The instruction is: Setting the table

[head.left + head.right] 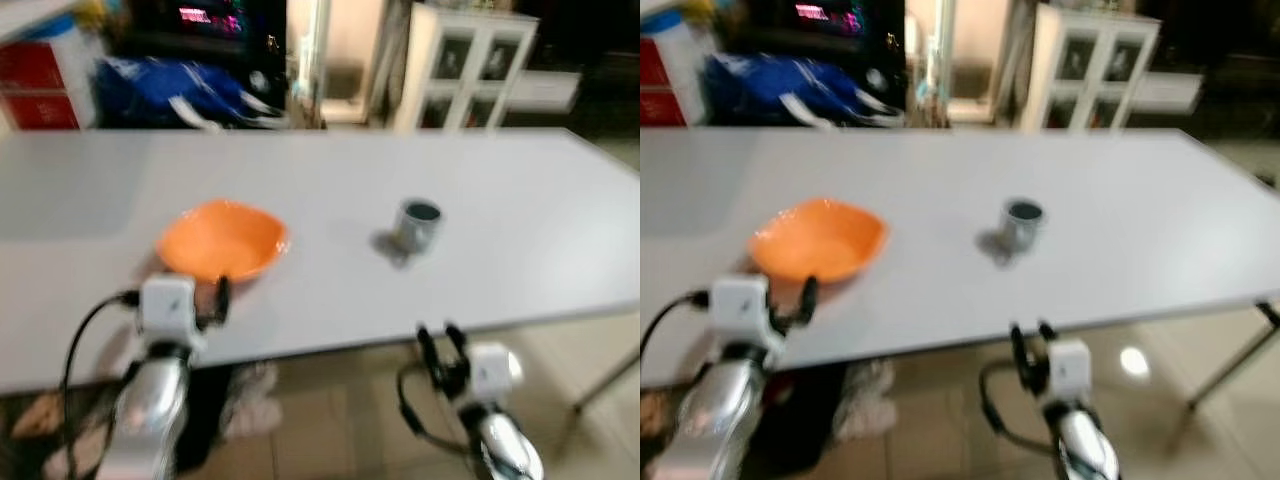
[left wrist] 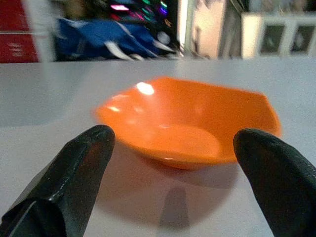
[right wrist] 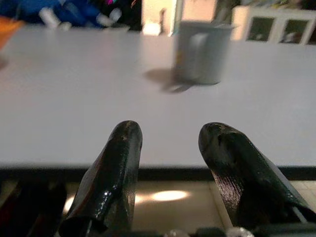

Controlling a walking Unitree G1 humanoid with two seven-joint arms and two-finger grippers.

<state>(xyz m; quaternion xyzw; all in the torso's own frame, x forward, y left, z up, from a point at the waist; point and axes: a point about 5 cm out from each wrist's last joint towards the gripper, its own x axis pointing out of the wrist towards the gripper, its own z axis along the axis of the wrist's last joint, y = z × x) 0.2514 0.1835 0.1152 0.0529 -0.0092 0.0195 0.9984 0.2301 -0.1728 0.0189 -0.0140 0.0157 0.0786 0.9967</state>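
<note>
An orange bowl sits on the long white table, left of centre and near the front edge. A grey mug stands upright about mid-table, to the bowl's right. My left gripper hovers at the front edge just short of the bowl; in the left wrist view its fingers are spread wide, with the bowl ahead between them, untouched. My right gripper hangs just in front of the table's front edge, open and empty, in line with the mug farther back.
Behind the table lie a blue bag, red boxes and a white glass-door cabinet. A table leg slants down at the right. Some pale cloth-like things lie on the tiled floor under the table.
</note>
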